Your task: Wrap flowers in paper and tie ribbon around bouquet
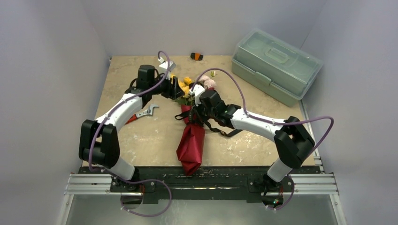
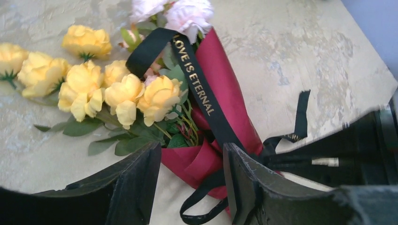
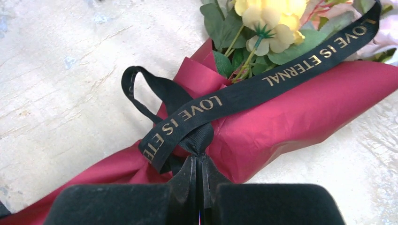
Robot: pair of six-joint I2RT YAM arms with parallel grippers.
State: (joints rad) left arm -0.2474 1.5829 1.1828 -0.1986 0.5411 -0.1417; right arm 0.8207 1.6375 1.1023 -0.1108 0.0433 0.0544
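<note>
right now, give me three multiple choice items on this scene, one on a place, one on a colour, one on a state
1. Where does the pale green lidded box stand?
A) near left edge
B) far right corner of the table
C) centre of the table

2. What colour is the lettering on the black ribbon?
A) gold
B) white
C) red

3. What state is the right gripper in?
A) wide open in the air
B) open, resting on bare table
C) shut on the ribbon

Answers: 1 B, the top view shows it at the far right; 2 A, "LOVE IS ETERNAL" reads in gold in both wrist views; 3 C, its jaws meet with the ribbon gathered between them.
</note>
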